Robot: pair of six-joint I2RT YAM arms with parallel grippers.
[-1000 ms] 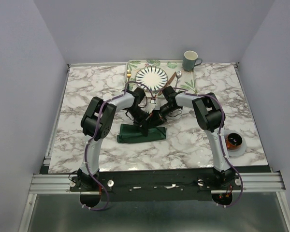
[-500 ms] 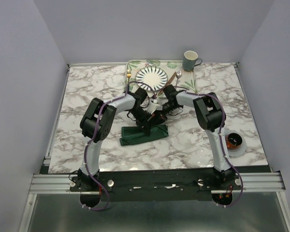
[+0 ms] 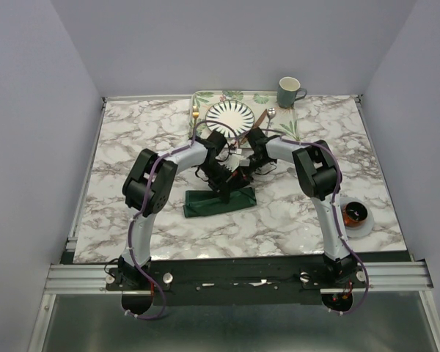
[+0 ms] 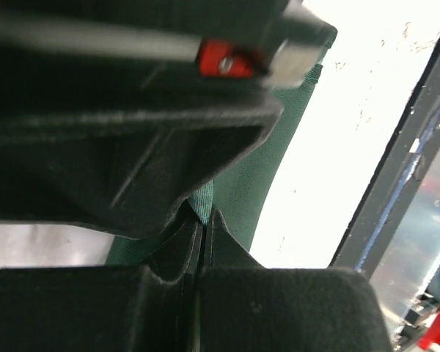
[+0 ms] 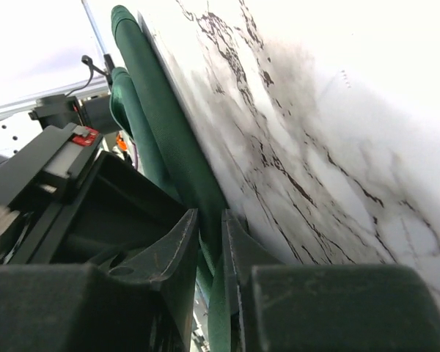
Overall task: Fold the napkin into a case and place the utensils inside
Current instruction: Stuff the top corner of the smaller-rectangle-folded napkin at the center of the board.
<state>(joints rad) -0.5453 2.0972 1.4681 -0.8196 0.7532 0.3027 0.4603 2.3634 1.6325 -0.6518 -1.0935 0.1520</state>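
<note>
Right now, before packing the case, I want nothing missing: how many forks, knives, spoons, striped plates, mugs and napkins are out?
Gold fork: 1
Copper-brown knife: 1
Silver spoon: 1
Striped plate: 1
Green mug: 1
Dark green napkin: 1
Total: 6

Left arm (image 3: 152,178), right arm (image 3: 315,170) bent inward; both jaws clamped.

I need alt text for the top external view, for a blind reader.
The left pincer and the right pincer meet low on a folded dark green napkin on a marble table. Behind it, a leaf-patterned tray holds a striped plate, a fork, a knife and a spoon; a green mug stands nearby.
</note>
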